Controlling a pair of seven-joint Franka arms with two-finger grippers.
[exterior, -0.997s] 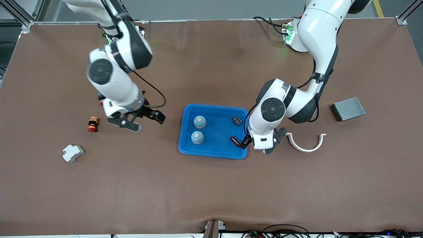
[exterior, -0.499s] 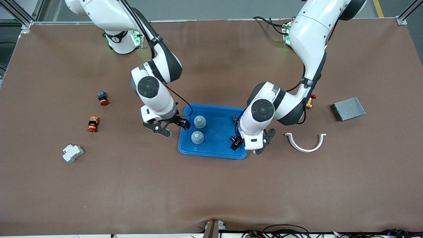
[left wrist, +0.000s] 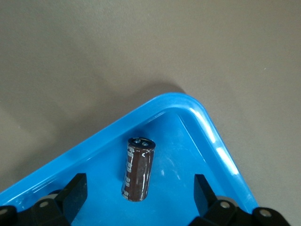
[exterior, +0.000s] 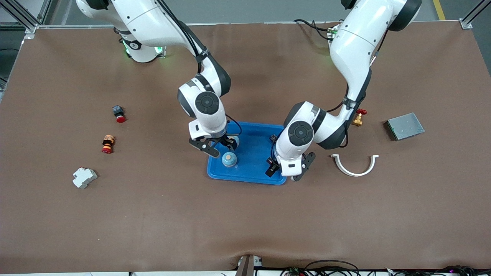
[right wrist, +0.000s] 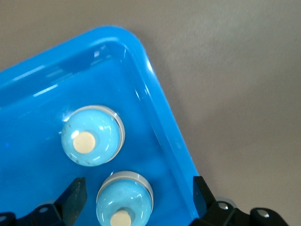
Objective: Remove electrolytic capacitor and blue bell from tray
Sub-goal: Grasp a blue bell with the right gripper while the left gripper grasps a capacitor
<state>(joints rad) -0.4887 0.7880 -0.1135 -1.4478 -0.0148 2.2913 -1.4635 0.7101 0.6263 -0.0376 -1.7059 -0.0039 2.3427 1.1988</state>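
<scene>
We see a matte brown cloth-covered worktop (exterior: 245, 214) carrying a glossy bright blue plastic tray (exterior: 251, 174). In it sit two pale blue domed bells (right wrist: 92, 135), each with a cream button on top, and a dark brown cylindrical capacitor (left wrist: 138, 168) with a black end. The two white jointed arms (exterior: 353, 50) wear black bands, and each black pincer (exterior: 221, 145) matches them.

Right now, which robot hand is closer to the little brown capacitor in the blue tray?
The left gripper is nearer: it hangs right over the capacitor, fingers open. The right gripper is over the two bells at the tray's other end.
</scene>
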